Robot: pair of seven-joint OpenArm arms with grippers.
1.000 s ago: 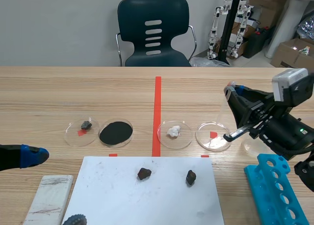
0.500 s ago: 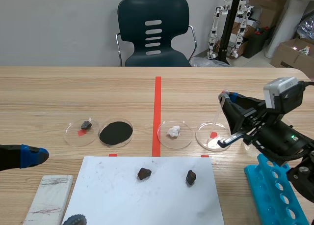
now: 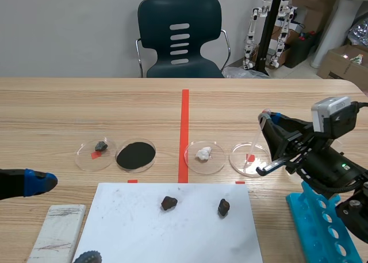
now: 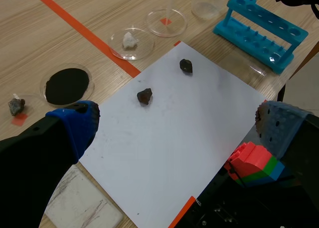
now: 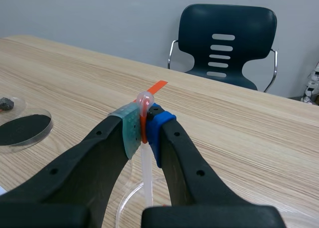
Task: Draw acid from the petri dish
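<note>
A clear petri dish (image 3: pixel 249 158) over a red tape mark lies right of the red centre line; it also shows in the left wrist view (image 4: pixel 167 23). My right gripper (image 3: pixel 266 116) is shut on the bulb of a clear plastic pipette (image 3: pixel 253 141). The pipette slants down with its tip in that dish. The right wrist view shows the pads pinching the pipette (image 5: pixel 145 158) in the right gripper (image 5: pixel 143 123), above the dish rim (image 5: pixel 127 203). My left gripper (image 3: pixel 37 181) hangs open at the near left, holding nothing (image 4: pixel 177 128).
Three more dishes sit in the row: white lump (image 3: pixel 204 155), black powder (image 3: pixel 135 155), small rock (image 3: pixel 96 154). A white sheet (image 3: pixel 172 234) near me carries dark rocks (image 3: pixel 168 203) (image 3: pixel 223 207). A blue tube rack (image 3: pixel 322 223) stands near right, a white block (image 3: pixel 57 231) near left.
The right gripper has carried the pipette left and down, bringing its tip into the red-marked dish. The left gripper has stayed put.
</note>
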